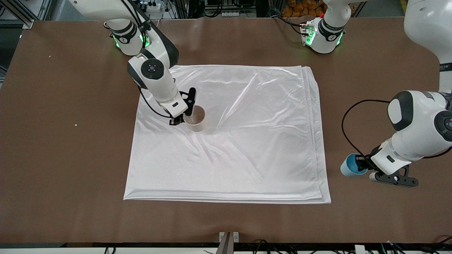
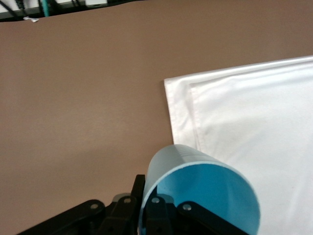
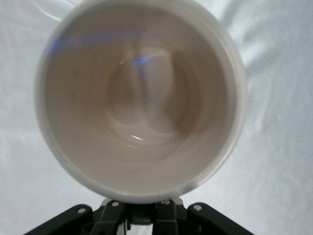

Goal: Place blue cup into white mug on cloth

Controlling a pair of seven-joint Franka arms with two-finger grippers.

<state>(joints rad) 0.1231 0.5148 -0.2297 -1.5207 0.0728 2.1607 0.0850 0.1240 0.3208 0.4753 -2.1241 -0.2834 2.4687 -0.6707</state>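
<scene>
Two cups are in play, and we begin with the blue cup [image 1: 353, 165]. It sits off the cloth [image 1: 247, 141], over the bare brown table [image 1: 70, 141] toward the left arm's end, just beside the cloth's edge and close to its corner nearest the front camera. We see it tipped on its side, its open mouth turned toward the left gripper, with the fingers at its rim. In the left wrist view the blue cup [image 2: 200, 196] fills the lower part of the picture with the dark fingers [image 2: 155, 215] pressed against its wall, so we read the left gripper [image 2: 161, 218] as closed on it. The cloth's layered corner [image 2: 234, 127] lies just past the cup's rim there.

The white mug [image 1: 195, 118] stands upright on the cloth, on the part toward the right arm's end and farther from the front camera than the cloth's middle. The right gripper [image 1: 183, 118] is right at the mug, one dark finger [image 1: 190, 102] reaching down at its rim. In the right wrist view we look straight into the mug [image 3: 137, 98], whose pale inside holds nothing, with the gripper's body [image 3: 142, 215] against its wall; we cannot tell whether those fingers are clamped or loose.

The cloth is spread flat with soft wrinkles.
</scene>
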